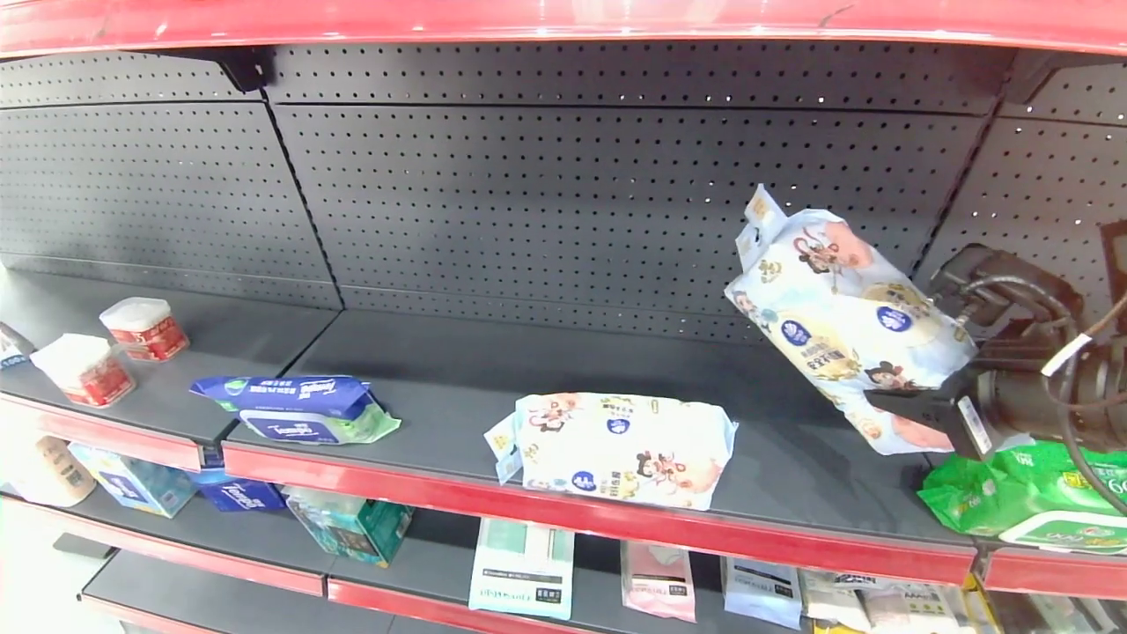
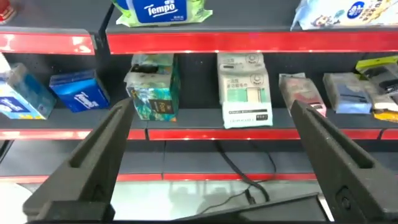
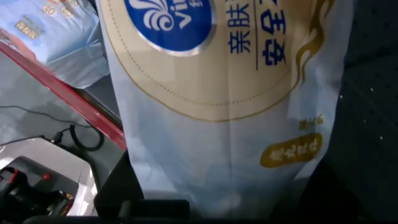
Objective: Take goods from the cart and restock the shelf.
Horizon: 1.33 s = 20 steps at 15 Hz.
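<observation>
Above the shelf's (image 1: pixel 792 475) open right stretch, your right tool (image 1: pixel 916 407) pinches a cartoon-printed wipes pack (image 1: pixel 836 326); your left tool (image 2: pixel 211 111) hangs spread.

Dark pegboard wall (image 1: pixel 563 176) backs the red-edged shelf (image 1: pixel 440 370).

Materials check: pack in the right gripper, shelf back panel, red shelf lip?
Pack: soft printed plastic film by the look, slightly glossy, creased, with a crimped end seal. Back panel: probably painted metal pegboard, matte dark grey, regular holes. Red shelf lip: glossy with highlights; plastic or coated metal, can't tell.
</observation>
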{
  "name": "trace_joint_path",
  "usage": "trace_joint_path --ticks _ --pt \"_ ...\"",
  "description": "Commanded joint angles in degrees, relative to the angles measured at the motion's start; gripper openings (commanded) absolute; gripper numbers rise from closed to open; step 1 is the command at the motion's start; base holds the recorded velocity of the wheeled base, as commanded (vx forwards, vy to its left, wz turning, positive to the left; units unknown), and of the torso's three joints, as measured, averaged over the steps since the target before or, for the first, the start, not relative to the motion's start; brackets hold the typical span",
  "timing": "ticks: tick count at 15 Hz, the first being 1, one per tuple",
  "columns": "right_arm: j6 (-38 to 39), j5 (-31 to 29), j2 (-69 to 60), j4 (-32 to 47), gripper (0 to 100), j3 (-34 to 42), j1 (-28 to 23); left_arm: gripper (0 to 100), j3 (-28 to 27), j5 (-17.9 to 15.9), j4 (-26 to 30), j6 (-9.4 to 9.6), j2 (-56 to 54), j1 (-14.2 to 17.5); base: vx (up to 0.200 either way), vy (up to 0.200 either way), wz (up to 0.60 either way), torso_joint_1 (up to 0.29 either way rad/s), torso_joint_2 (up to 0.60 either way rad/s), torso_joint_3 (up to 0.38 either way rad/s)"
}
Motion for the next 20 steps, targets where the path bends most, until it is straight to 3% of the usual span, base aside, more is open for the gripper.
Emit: trace_joint_path --ticks 1,3,6,12,16,18,20 --pt "-2.51 2.30 6.33 0.02 0 -3.46 -0.01 100 -0.16 0.05 -0.04 -0.19 0.13 0.10 0.000 0.000 0.00 0.000 0.00 0.000" --pt "-7.26 5.38 10.54 0.02 0 -5.74 -0.36 100 -1.30 0.14 0.05 -2.47 0.13 0.89 0.000 0.000 0.00 0.000 0.00 0.000" --pt "-10.25 7.05 15.82 -0.07 0 -8.03 0.08 100 -0.77 0.32 0.40 -3.26 0.13 6.52 0.000 0.000 0.00 0.000 0.00 0.000" --pt "-14.03 10.47 22.59 0.02 0 -12.25 1.57 100 0.28 1.46 -1.71 -3.35 0.13 6.69 0.000 0.000 0.00 0.000 0.00 0.000" --pt "-13.59 10.39 23.73 -0.16 0 -12.25 2.63 100 1.60 7.35 -3.64 -3.44 0.13 8.28 0.000 0.000 0.00 0.000 0.00 0.000" --pt "-13.68 10.39 23.73 -0.16 0 -12.34 2.63 100 1.86 13.94 -4.52 -3.09 0.13 8.54 0.000 0.000 0.00 0.000 0.00 0.000" --pt "-13.68 10.39 23.73 -0.16 0 -12.34 2.63 100 2.30 17.46 -5.14 -3.79 0.13 8.80 0.000 0.000 0.00 0.000 0.00 0.000"
